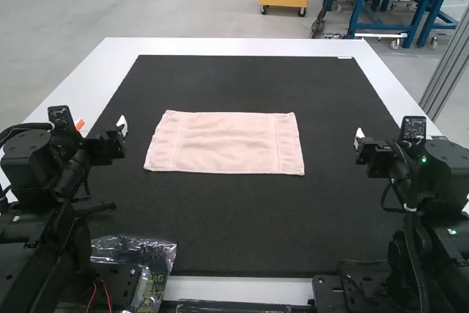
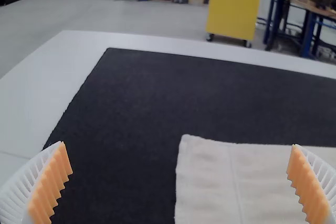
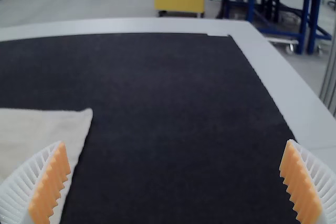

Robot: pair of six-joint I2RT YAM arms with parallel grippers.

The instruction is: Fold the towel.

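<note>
In the high view, you have small print on the bag (image 1: 152,270) at seven o'clock; no full word is legible.

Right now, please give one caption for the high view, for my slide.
Pink towel lying flat on a black mat between two robot arms.

Towel (image 1: 226,143) on mat (image 1: 242,225), mat on table (image 1: 234,47), bag (image 1: 155,256) at mat's near left corner

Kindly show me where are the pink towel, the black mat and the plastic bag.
Pink towel (image 1: 226,143): high view, the cloth's middle.
Black mat (image 1: 242,225): high view, bare near part.
Plastic bag (image 1: 146,252): high view, its far part.
</note>
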